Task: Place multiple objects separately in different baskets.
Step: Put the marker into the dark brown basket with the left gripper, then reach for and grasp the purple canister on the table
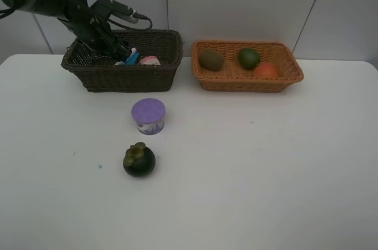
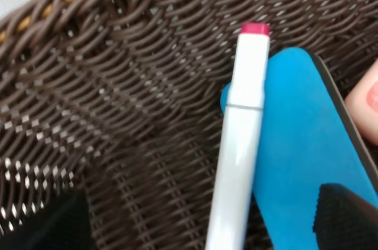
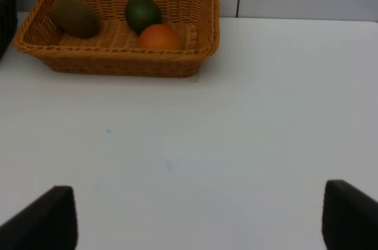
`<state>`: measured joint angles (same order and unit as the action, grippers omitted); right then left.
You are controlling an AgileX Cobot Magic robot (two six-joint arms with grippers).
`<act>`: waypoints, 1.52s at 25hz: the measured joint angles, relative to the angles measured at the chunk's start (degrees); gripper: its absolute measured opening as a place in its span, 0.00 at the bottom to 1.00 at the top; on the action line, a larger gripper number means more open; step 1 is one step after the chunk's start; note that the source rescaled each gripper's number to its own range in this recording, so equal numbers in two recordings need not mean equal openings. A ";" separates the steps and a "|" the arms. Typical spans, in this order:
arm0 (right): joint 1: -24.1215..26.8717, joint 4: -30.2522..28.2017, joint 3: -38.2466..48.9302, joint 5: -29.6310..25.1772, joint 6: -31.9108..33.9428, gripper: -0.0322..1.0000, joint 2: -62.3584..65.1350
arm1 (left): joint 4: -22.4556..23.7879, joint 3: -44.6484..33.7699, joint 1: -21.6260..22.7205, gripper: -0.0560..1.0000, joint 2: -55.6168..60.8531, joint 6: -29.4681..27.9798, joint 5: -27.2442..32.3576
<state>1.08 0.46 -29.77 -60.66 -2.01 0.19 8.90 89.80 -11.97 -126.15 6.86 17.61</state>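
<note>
1. Kiwi, lime and orange-red fruit lie in the tan basket.
2. Marker, blue block and pink bottle lie in the dark basket; left gripper hangs there, jaws apart, empty.
3. Tub and mangosteen wait on the table; right gripper gapes empty.

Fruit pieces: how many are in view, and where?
4. The kiwi, lime and orange fruit lie in the tan basket; the mangosteen sits on the table. The dark basket may hide more.
</note>
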 joint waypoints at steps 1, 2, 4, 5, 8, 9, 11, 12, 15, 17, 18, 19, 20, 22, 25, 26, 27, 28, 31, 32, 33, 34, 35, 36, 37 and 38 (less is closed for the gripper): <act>0.00 0.00 0.00 0.00 0.00 1.00 0.00 | -0.05 0.00 0.00 1.00 0.88 -2.19 1.32; 0.00 0.00 0.00 0.00 0.00 1.00 0.00 | -0.11 0.00 -0.05 1.00 1.88 -4.02 2.80; 0.00 0.00 0.00 0.00 0.00 1.00 0.00 | -0.18 0.00 -0.26 1.00 4.99 -7.43 6.83; 0.00 0.00 0.00 0.00 0.00 1.00 0.00 | -0.18 0.00 -0.50 1.00 6.75 -8.24 8.64; 0.00 0.00 0.00 0.00 0.00 1.00 0.00 | -0.18 0.00 -1.50 1.00 11.07 -9.24 14.97; 0.00 0.00 0.00 0.00 0.00 1.00 0.00 | -0.18 0.00 -2.02 1.00 12.15 -9.38 16.51; 0.00 0.00 0.00 0.00 0.00 1.00 0.00 | -0.18 0.00 -2.53 1.00 13.26 -9.45 18.10; 0.00 0.00 0.00 0.00 0.00 1.00 0.00 | -0.18 0.00 -3.22 1.00 14.26 -9.56 19.60; 0.00 0.00 0.00 0.00 0.00 1.00 0.00 | -0.18 0.00 -7.01 1.00 17.13 -10.58 25.63; 0.00 0.00 0.00 0.00 0.00 1.00 0.00 | -0.47 0.00 -9.51 1.00 17.75 -11.88 29.40; 0.00 0.00 0.00 0.00 0.00 1.00 0.00 | -1.12 0.00 -10.89 1.00 17.81 -12.49 31.42; 0.00 0.00 0.00 0.00 0.00 1.00 0.00 | -2.12 0.00 -12.19 1.00 17.81 -13.00 33.21; 0.00 0.00 0.00 0.00 0.00 1.00 0.00 | -3.26 0.00 -13.21 1.00 17.81 -13.09 34.42; 0.00 0.00 0.00 0.00 0.00 1.00 0.00 | -5.32 0.00 -15.35 1.00 17.81 -13.30 36.51; 0.00 0.00 0.00 0.00 0.00 1.00 0.00 | -6.82 0.00 -16.95 1.00 17.81 -13.98 38.14; 0.00 0.00 0.00 0.00 0.00 1.00 0.00 | -7.20 0.00 -17.70 1.00 17.81 -14.60 39.19; 0.00 0.00 0.00 0.00 0.00 1.00 0.00 | -7.35 0.00 -18.34 1.00 17.81 -15.18 40.17; 0.00 0.00 0.00 0.00 0.00 1.00 0.00 | -7.54 0.00 -19.40 1.00 17.54 -16.16 41.58; 0.00 0.00 0.00 0.00 0.00 1.00 0.00 | -7.54 0.00 -20.67 1.00 16.16 -17.42 43.61; 0.00 0.00 0.00 0.00 0.00 1.00 0.00 | -7.54 0.00 -21.14 1.00 15.43 -17.56 44.02; 0.00 0.00 0.00 0.00 0.00 1.00 0.00 | -7.54 0.00 -21.58 1.00 14.67 -17.63 44.23; 0.00 0.00 0.00 0.00 0.00 1.00 0.00 | -7.54 0.00 -22.02 1.00 13.88 -17.76 44.22; 0.00 0.00 0.00 0.00 0.00 1.00 0.00 | -7.60 0.00 -22.32 1.00 13.17 -17.75 44.22; 0.00 0.00 0.00 0.00 0.00 1.00 0.00 | -7.64 0.00 -22.61 1.00 12.27 -17.75 44.29; 0.00 0.00 0.00 0.00 0.00 1.00 0.00 | -7.81 0.00 -22.73 1.00 11.37 -17.75 44.44; 0.00 0.00 0.00 0.00 0.00 1.00 0.00 | -8.02 0.00 -22.85 1.00 10.67 -17.75 44.48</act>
<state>1.08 0.46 -29.77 -60.66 -2.01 0.19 0.88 89.80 -34.82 -115.47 -10.89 62.09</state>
